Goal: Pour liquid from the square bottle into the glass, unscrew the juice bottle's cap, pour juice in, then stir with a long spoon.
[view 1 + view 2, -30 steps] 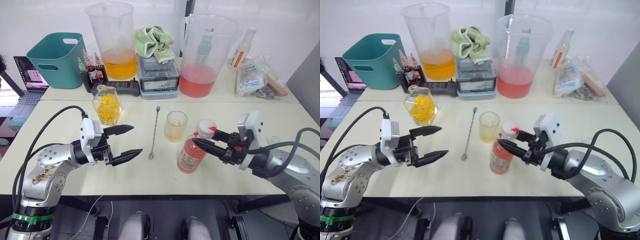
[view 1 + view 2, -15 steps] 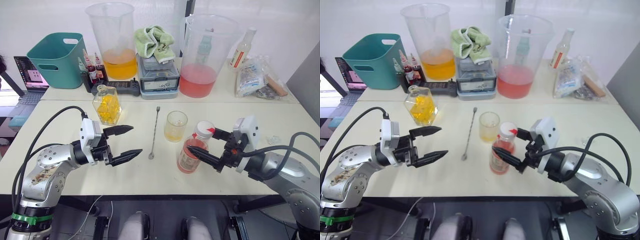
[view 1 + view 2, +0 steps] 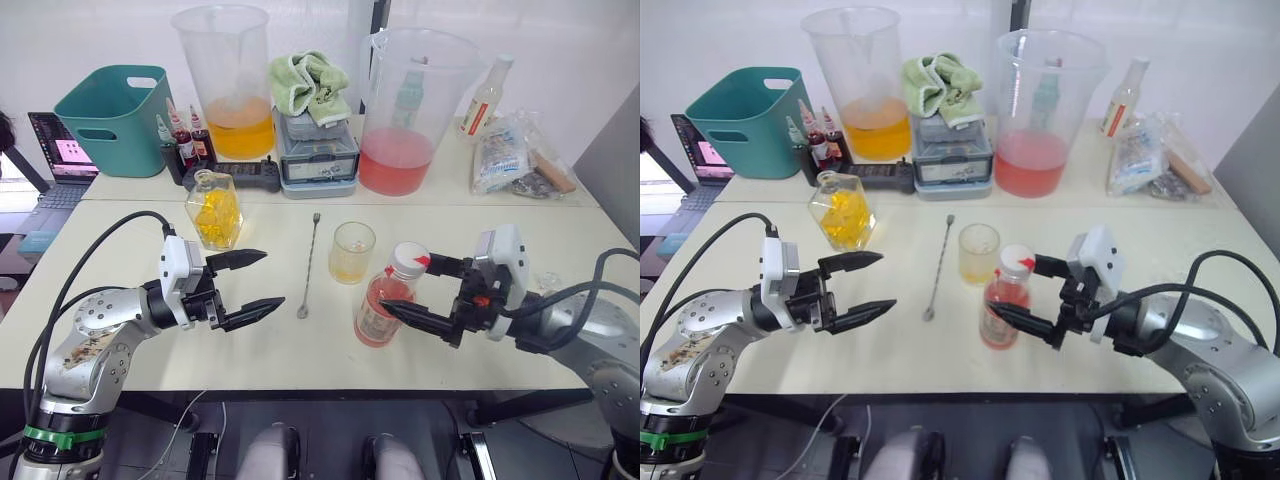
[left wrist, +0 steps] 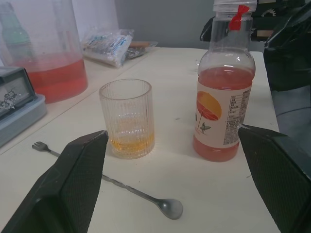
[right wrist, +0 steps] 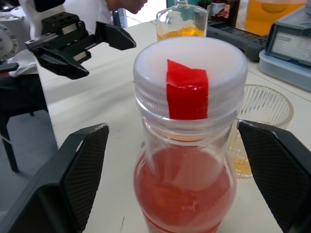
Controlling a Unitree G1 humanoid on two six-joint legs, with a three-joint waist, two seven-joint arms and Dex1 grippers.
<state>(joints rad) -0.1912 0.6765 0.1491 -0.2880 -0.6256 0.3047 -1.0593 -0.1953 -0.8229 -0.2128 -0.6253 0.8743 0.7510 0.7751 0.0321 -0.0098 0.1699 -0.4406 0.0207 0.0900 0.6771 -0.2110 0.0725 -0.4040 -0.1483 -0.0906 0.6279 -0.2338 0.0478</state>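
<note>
White table [image 3: 150,380], head view: the juice bottle [image 3: 383,298] stands upright near the front edge, the right gripper [image 3: 423,293] spread wide around it, not touching. The glass [image 3: 352,251] sits just behind. Left wrist view: the left gripper [image 4: 184,184] gapes open, empty. Right wrist view: the white cap [image 5: 190,85] is on.

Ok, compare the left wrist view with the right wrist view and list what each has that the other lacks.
Left wrist view: the long spoon lying flat, and the pink-filled pitcher. Right wrist view: the square bottle and the open left gripper. Both: the glass holding a little yellow liquid, and the juice bottle, cap on.
</note>
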